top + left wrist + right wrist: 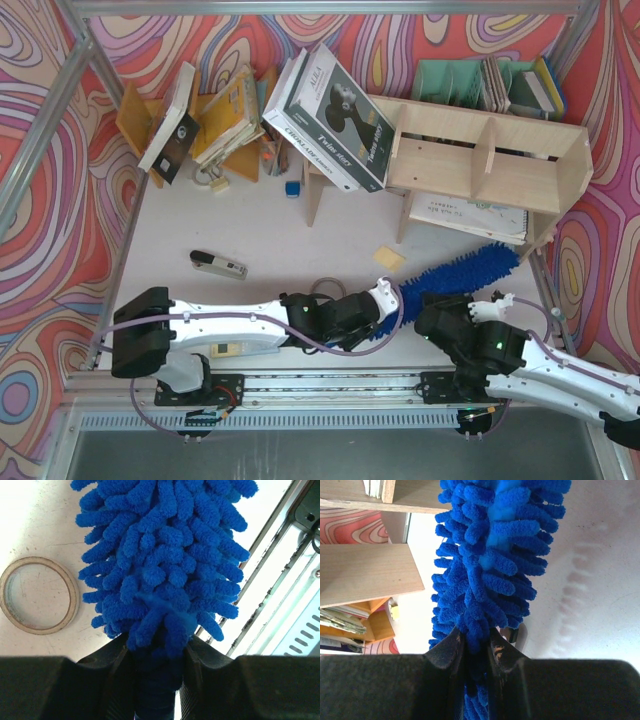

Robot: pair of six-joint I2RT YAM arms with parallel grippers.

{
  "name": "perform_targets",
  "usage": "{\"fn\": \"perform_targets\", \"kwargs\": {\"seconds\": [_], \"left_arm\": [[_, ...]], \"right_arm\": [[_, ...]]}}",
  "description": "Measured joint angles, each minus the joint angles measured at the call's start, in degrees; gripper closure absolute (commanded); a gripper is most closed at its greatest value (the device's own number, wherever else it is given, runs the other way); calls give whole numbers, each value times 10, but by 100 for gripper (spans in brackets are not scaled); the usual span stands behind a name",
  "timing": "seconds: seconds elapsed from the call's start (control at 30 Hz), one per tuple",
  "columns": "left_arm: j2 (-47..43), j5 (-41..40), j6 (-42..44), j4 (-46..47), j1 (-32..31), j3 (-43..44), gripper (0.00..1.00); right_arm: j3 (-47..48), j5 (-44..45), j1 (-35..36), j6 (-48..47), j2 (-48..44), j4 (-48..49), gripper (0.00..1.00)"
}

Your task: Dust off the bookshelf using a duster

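1. Duster (460,272) is low at the near right of the table (300,230), tip just by the bookshelf (490,150).
2. L gripper (157,655) squeezes the smooth handle end. R gripper (476,640) pinches the fluff, fingers narrow.
3. Best, I think: hold the handle tight, R lets go, lift slow w/o snagging.
4. Duster = soft, fuzzy blue noodles. Shelf = hard, flat pale wood w/ a round end.

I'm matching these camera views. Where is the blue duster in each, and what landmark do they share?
Top external: the duster slants across centre right, tip near the bookshelf.
Left wrist: the duster fills the upper centre, above the left gripper.
Right wrist: the duster runs up the middle from the right gripper.
Shared landmark: the bookshelf, also at the right wrist view's left; absent from the left wrist.
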Motion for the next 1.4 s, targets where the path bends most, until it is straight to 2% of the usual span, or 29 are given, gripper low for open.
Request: {"fn": "perform_targets", "kwargs": {"seconds": [0.07,0.17,0.33,0.63,0.77,0.87,1.17,1.4], "left_arm": [[-9,-2,-5,-5,-3,0,100],[-30,-6,-12,-12,-6,0,100],[-67,-21,-28,-35,-11,0,100],[-134,-56,-52,-83,-14,3,100],[-162,-71,-67,-123,-22,10,100],[-183,-92,-79,-155,-41,16,100],[-203,-231,-133,-212,-167,75,100],[-174,-339,-189,-274,-249,137,100]], "right_arm": [[0,-5,1,0,0,-1,87],[2,-14,1,0,0,-1,67],[23,-12,3,0,0,-18,42],[83,16,3,0,-18,-82,14],[113,34,3,-8,-35,-98,10],[131,40,3,-50,-45,-100,9],[162,49,3,-276,-91,-74,7],[169,50,3,-434,-133,-36,6]]}}
